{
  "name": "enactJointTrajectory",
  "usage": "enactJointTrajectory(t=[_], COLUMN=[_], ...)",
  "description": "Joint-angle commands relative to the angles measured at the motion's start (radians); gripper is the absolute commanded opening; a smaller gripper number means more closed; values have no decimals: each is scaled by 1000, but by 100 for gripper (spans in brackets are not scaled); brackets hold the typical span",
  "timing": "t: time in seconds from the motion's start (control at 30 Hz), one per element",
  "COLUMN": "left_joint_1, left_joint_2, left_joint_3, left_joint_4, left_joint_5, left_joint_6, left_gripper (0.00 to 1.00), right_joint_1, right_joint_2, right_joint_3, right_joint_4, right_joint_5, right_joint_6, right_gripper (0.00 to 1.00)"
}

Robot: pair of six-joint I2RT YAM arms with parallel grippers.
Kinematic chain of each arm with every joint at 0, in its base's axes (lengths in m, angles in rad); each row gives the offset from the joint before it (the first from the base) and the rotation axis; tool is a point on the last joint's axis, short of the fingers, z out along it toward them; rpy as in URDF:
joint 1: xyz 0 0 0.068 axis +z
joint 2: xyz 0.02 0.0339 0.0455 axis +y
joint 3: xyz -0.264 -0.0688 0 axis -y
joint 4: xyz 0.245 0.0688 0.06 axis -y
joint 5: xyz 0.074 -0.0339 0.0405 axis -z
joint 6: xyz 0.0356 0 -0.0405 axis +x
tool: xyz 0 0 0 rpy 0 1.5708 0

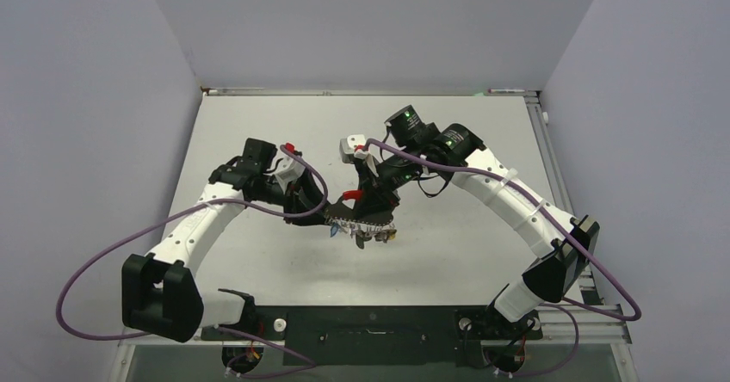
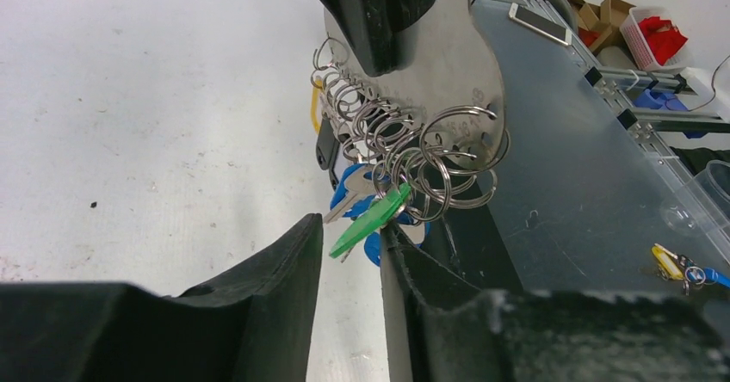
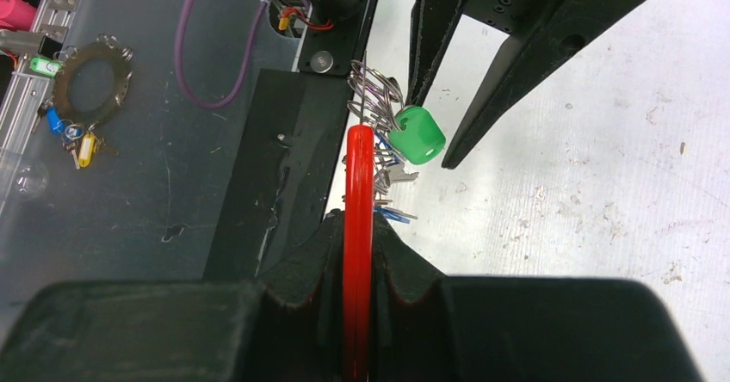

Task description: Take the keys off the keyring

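- The right gripper [image 3: 357, 231] was clamped tight on the keyring [image 2: 456, 55], with both fingers squeezing the red arc [image 3: 358, 184] edge-on between them.
- That put the keyring up over the middle of the white bench [image 2: 129, 124], a touch toward the near edge, right where the two arms met.
- From the left wrist cam, the grey plate of the keyring was hanging with its row of holes at the bottom. A whole mess of split rings [image 2: 448, 163] was threaded through those holes.
- The keys [image 2: 355, 194] dangled in a bunch under those rings. I could make out blue heads, a black one behind them and a bit of yellow further back.
- The green key [image 2: 370, 218] was the nearest one, tilted with its tip pointing down and to the left.
- The left gripper [image 2: 351, 227] had come in from the left side of the bench. Its black fingers [image 2: 284, 270] sat either side of the green key, with only a narrow gap between them.
- Honestly I couldn't tell if those fingers were actually pinching the green key or just bracketing it. The far finger looked to be touching it, but the near one I couldn't call.
- Off the bench, on the dark grey surface past its near edge, a second keyring [image 3: 93, 77] lay flat with its own tagged keys. A purple cable [image 3: 225, 64] looped next to it.
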Motion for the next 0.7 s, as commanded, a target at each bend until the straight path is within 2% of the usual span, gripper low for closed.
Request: enactJointTrajectory(t=[0.0, 0.13, 0.33, 0.5, 0.67], left_joint_1=[3, 8, 11, 43, 93], left_joint_2=[23, 31, 16, 30, 95], left_joint_3=[71, 91, 97, 124, 191], left_joint_4=[-231, -344, -369, -419, -623], left_joint_5=[48, 50, 42, 19, -18], left_joint_6=[239, 341, 349, 358, 489], left_gripper=[24, 15, 1, 0, 0], right_joint_1=[5, -15, -50, -75, -96], right_joint_2=[-4, -9, -23, -40, -50], right_joint_3=[47, 40, 19, -15, -46], right_joint_4=[20, 26, 70, 111, 123], right_joint_5=[-39, -43, -46, -28, -6], right_joint_6=[-27, -20, 26, 63, 59], right_gripper=[5, 5, 5, 5, 5])
